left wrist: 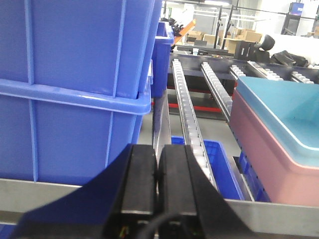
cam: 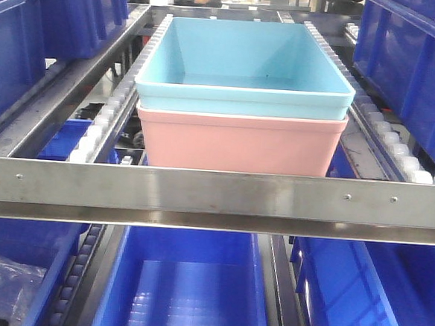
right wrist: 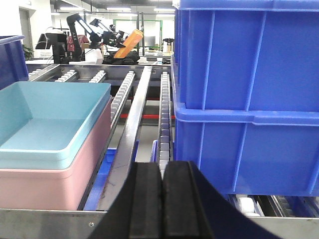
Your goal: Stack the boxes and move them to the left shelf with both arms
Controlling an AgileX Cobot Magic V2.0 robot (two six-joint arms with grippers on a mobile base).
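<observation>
At the centre of the front view the blue box (cam: 247, 64) sat nested inside the pink box (cam: 237, 143), and the stacked pair rested on the roller shelf (cam: 215, 196), just behind its steel front crossbar. Stacking looked done and the pair seemed already placed, so the release and pull-back were likely over; both arms were already back clear of the crossbar.

Neither arm appeared in the front view. Only the wrist views showed them: the left gripper (left wrist: 157, 172) at the bottom of its frame, jaws pressed together on nothing, with the stack at the right edge, apart from it; the right gripper (right wrist: 162, 186) likewise had its jaws closed and empty, the stack at the lower left.

Large dark blue bins (right wrist: 249, 94) flanked the shelf in the wrist views, while the front view alone showed another dark blue bin (cam: 186, 295) below the crossbar.
</observation>
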